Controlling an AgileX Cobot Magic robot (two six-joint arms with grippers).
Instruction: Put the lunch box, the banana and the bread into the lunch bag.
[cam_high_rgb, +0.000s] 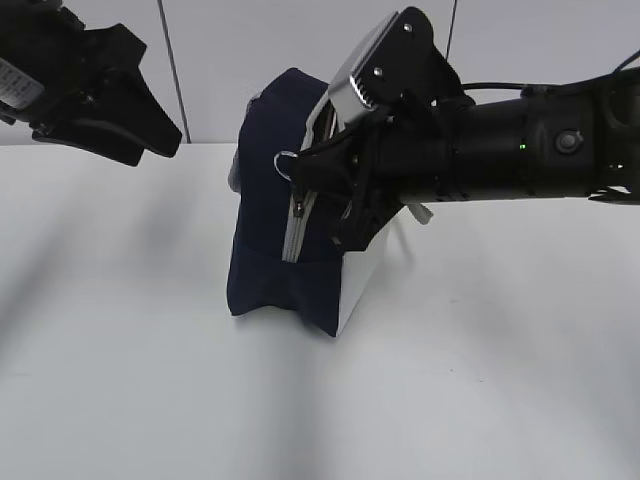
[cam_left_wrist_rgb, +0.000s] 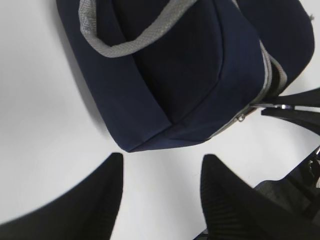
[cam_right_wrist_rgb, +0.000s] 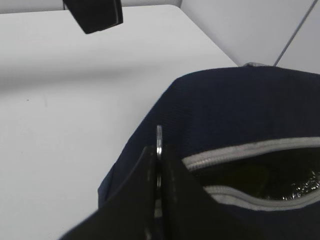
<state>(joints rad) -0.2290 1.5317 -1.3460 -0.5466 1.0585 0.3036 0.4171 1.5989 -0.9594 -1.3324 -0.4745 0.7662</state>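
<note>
Left claw (cam_high_rgb: 150, 135): ours hangs loose and empty up over the counter (cam_high_rgb: 120, 380), so it cannot hold the bag steady.
Lunch bag (cam_high_rgb: 270, 190): it stands on the counter in the middle; a hard tug could tip it.
Ring pull (cam_right_wrist_rgb: 159, 137): it is thin and could slip out.
Right claw (cam_right_wrist_rgb: 159, 165): pinched tight on the ring.
Zipper (cam_right_wrist_rgb: 235, 152): part open; it could jam.
Food: we see some dimly inside the bag.
</note>
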